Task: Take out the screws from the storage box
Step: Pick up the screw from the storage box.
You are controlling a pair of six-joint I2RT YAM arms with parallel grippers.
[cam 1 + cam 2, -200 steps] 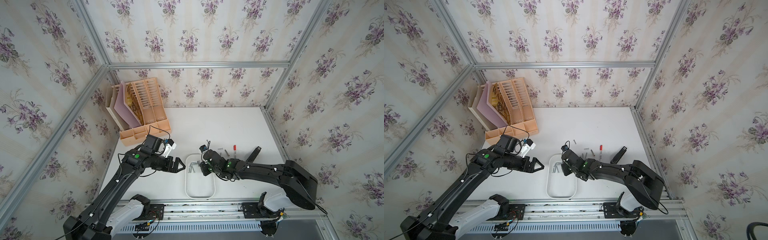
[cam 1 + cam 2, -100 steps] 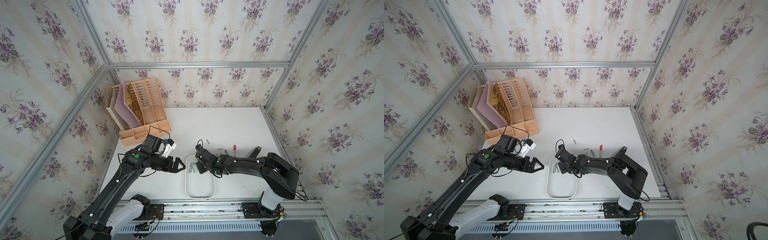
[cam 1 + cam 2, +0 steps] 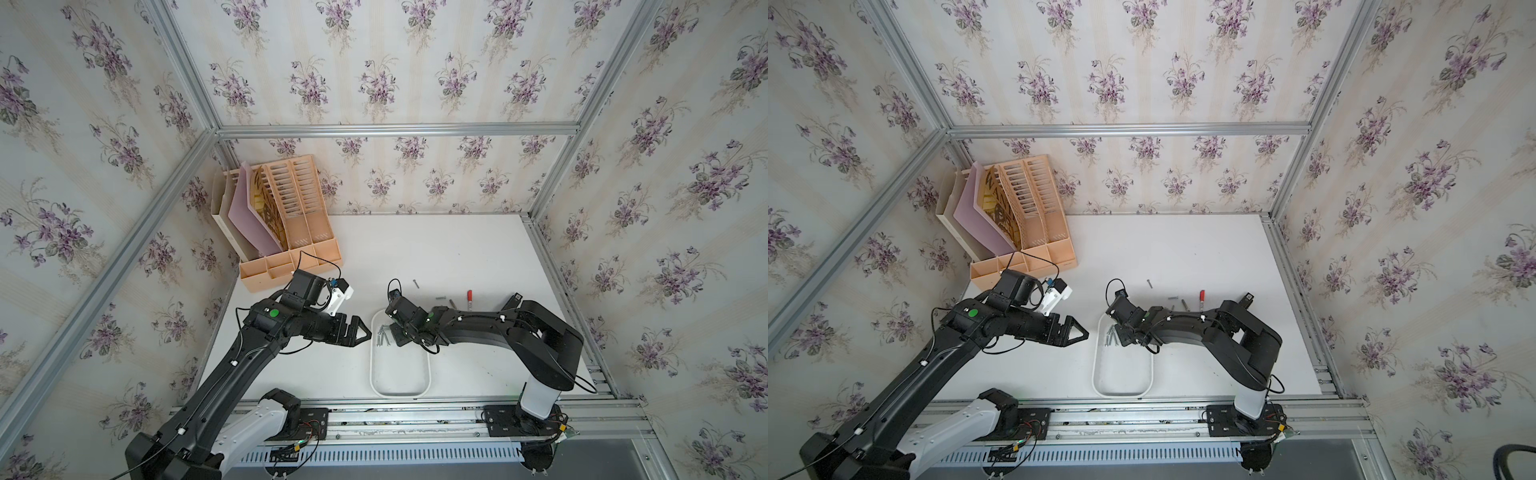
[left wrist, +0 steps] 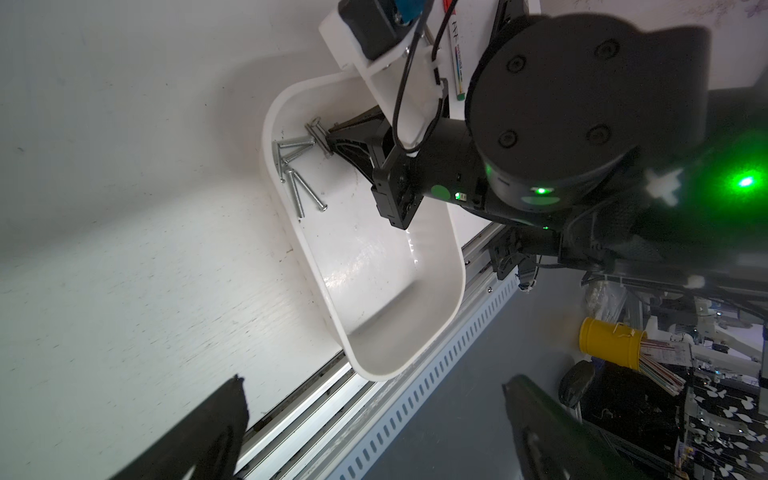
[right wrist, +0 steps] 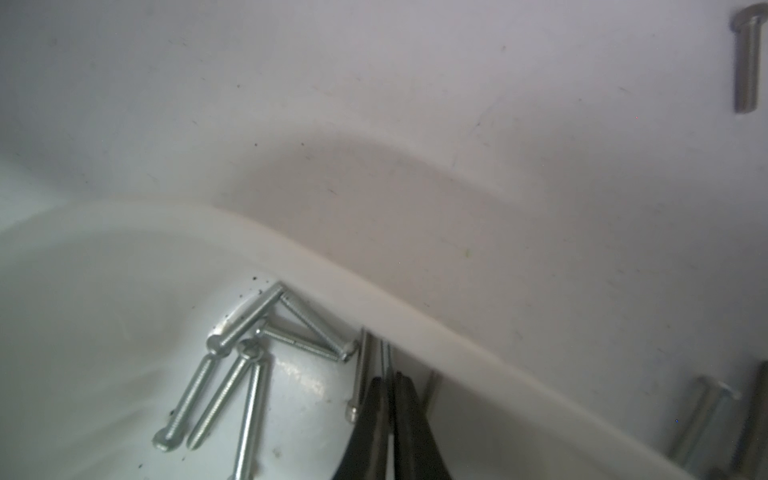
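Left arm [image 3: 232,365], right arm [image 3: 478,328]: black, long boxy parts, round joints. Green dot [image 3: 272,313] near each wrist. White shell [image 3: 253,424] at bottom of each. Thin black cables [image 3: 394,279] loop out. White camera holder [image 3: 338,296] on left wrist. Left gripper [image 3: 369,332]: black, pointy. Black base plates [image 3: 498,419] with small screws, coloured wires [image 3: 297,444].

- The right arm [image 3: 540,332] folds up. Its big joint now stands tall over its base. A second ago it lay low and stretched far out over the table [image 3: 457,257].
- The right gripper [image 3: 393,334] slides a little deeper into the storage box [image 3: 399,392]. It goes toward the far corner where the screws [image 3: 382,335] lie.
- Its two fingers [image 5: 370,415] come closer together and now almost touch. Their tips are right at a thin screw by the box wall.
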